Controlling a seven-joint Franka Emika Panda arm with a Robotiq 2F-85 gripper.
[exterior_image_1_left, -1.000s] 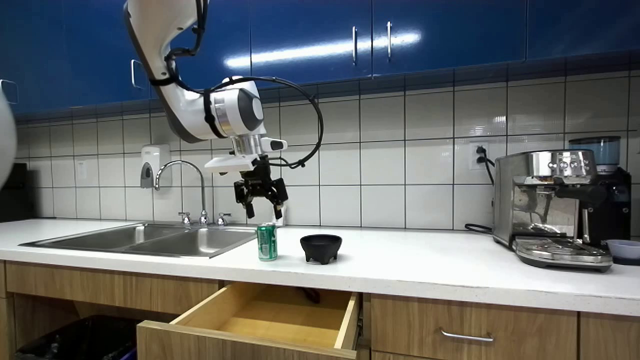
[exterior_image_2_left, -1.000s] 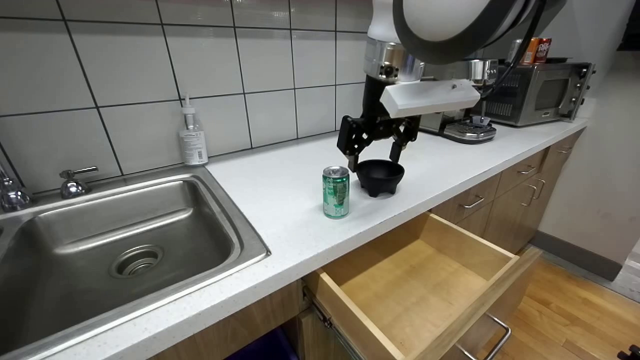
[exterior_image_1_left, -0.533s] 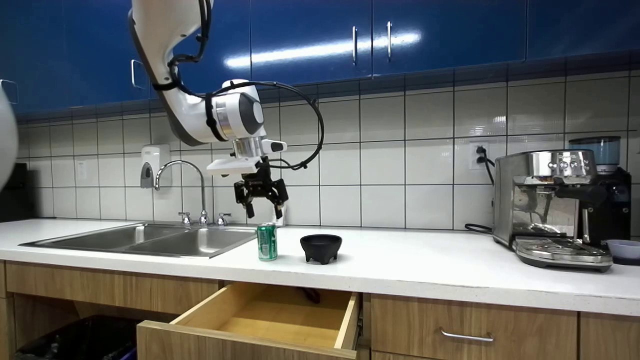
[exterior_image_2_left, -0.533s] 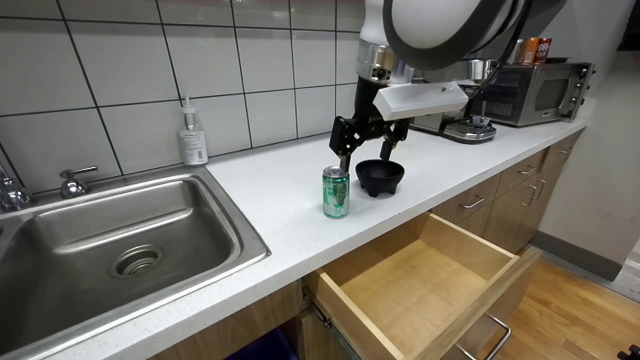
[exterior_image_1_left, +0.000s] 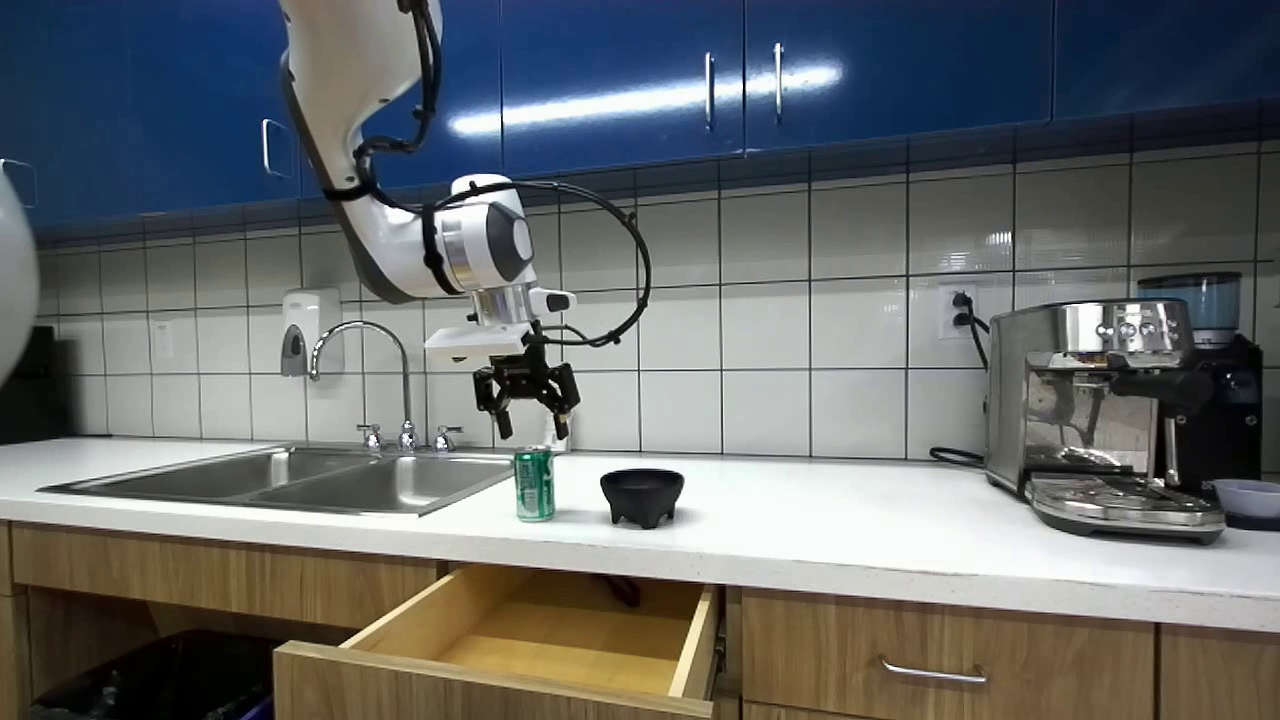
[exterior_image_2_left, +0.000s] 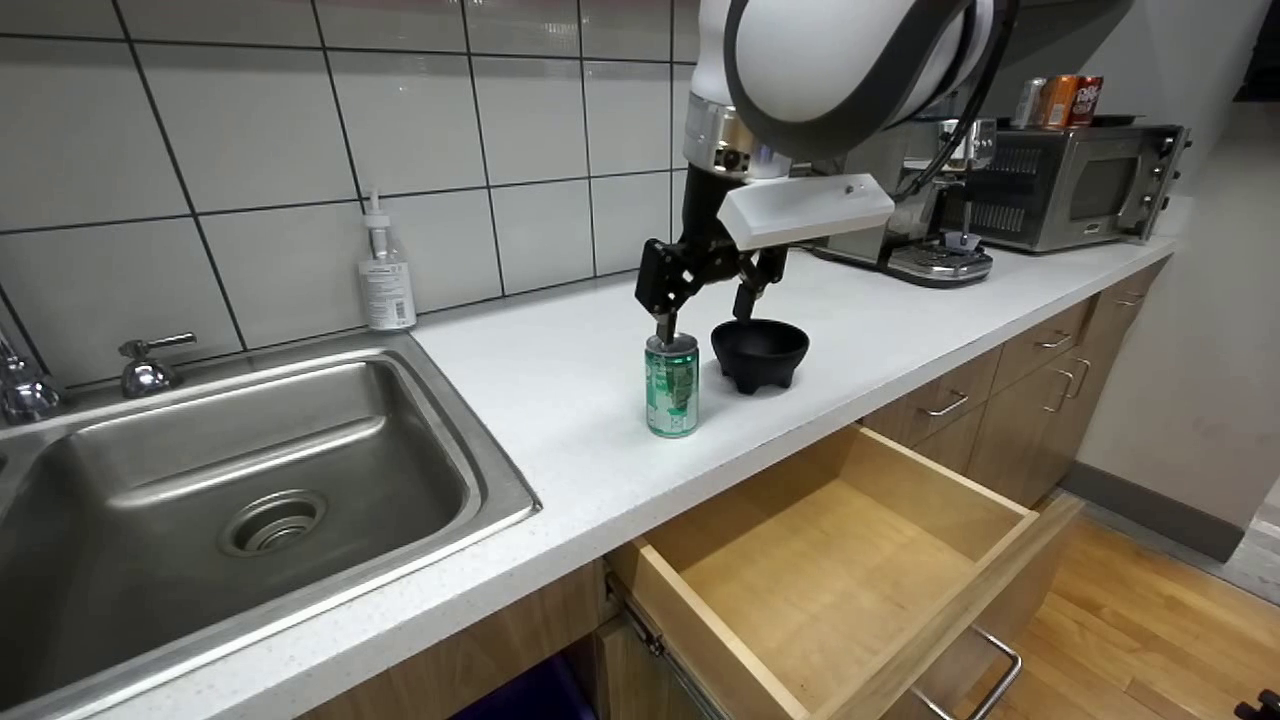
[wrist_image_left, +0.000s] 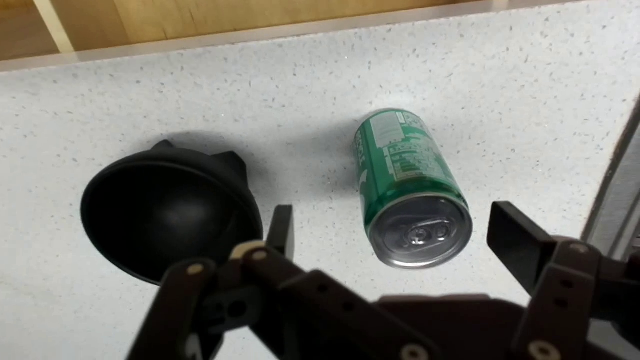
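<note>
One green can (wrist_image_left: 406, 172) stands upright below the parted jaws.

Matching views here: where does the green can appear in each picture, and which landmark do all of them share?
In an exterior view: green can, left of centre, lower half.
In an exterior view: green can, close to the centre.
In the wrist view: green can, right of centre.
Shared landmark: black bowl, right of the can in both exterior views, left of it here.

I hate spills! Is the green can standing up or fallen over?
Standing up: both exterior views show the green can resting on its base, with its top upward.
</note>
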